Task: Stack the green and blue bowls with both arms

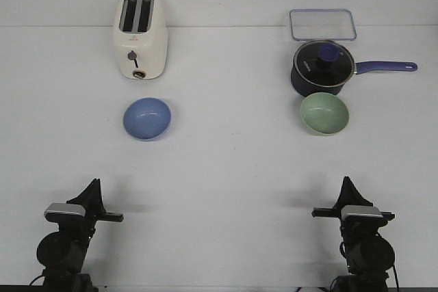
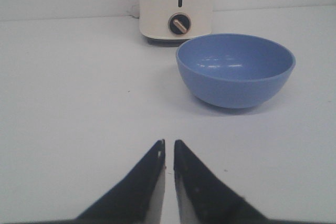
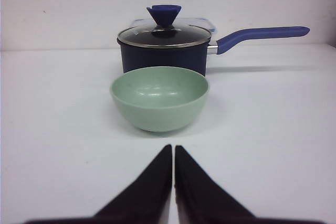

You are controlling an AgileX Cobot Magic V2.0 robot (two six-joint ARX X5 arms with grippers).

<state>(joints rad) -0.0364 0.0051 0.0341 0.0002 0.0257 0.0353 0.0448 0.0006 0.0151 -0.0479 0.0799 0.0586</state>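
step: I'm sitting at the start of the task, nothing grasped, the two bowls not yet stacked.
left pincer (image 1: 100,200): I'm holding it low at the near edge of the white tabletop (image 1: 226,169), fingers nearly together with a thin slit between the tips, gripping nothing.
right pincer (image 1: 347,195): I'm holding it likewise at the near edge, fingers almost touching, gripping nothing.
blue bowl: the soft periwinkle-blue round matte bowl (image 1: 146,118) is sitting upright ahead of my left pincer, well apart from it, just in front of the cream two-slot toaster (image 1: 139,35).
green bowl: the pale sage-green round matte bowl (image 1: 324,113) is sitting upright ahead of my right pincer, just in front of the dark navy saucepan with glass lid (image 1: 323,67); touching or not, I cannot tell.
behind pan: a clear rectangular lidded container (image 1: 322,24) is lying there.
next move: I'm judging both pincers need opening first, then each arm reaching forward to take a bowl by its rim.
watch: I'm expecting tight clearance at the green bowl's far rim, so the near rim looks safer.
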